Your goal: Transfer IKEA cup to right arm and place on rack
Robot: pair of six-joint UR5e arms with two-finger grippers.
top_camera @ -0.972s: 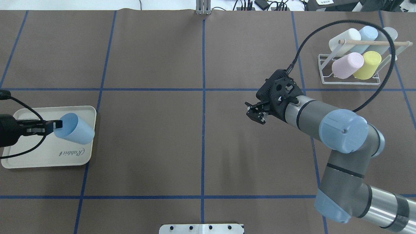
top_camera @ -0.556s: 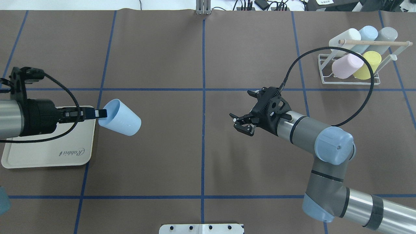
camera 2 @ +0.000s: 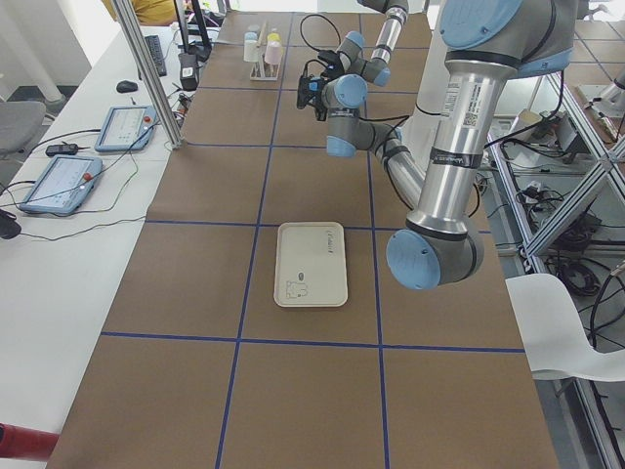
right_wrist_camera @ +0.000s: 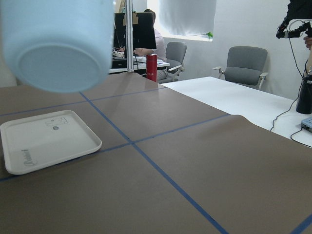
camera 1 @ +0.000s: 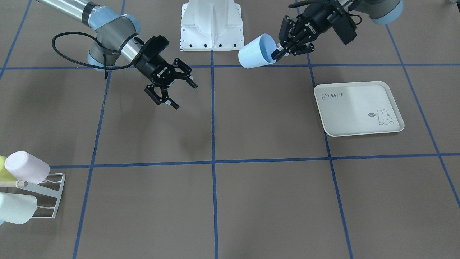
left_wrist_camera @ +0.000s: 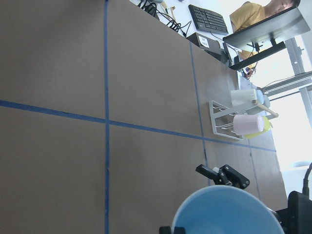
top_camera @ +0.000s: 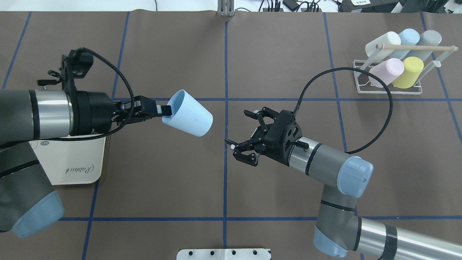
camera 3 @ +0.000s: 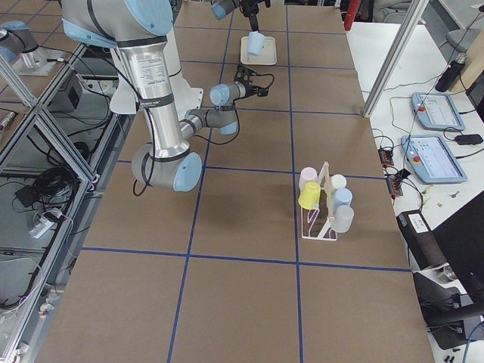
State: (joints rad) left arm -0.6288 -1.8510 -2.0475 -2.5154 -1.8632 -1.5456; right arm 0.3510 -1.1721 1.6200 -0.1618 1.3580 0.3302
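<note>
The left gripper [top_camera: 165, 109] has lifted the blue cup [top_camera: 190, 113] off the tray [top_camera: 72, 169] and carried it out over the middle of the tabletop [top_camera: 173, 187]. Its fingers pinch the cup's rim. The cup hangs tipped in the air, and its bottom points at the right gripper [camera 1: 184, 96]. That one has come closer too, fingers wide, not touching yet. The hand-over looks near. The rack [top_camera: 388, 92] waits far off.

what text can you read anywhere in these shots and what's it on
"Rabbit": cream tray, by one corner.
Tray's speech bubble beside the rabbit drawing: too small to read.
White lettering on left gripper and right gripper: too small to read.
Blue cup: none.
</note>
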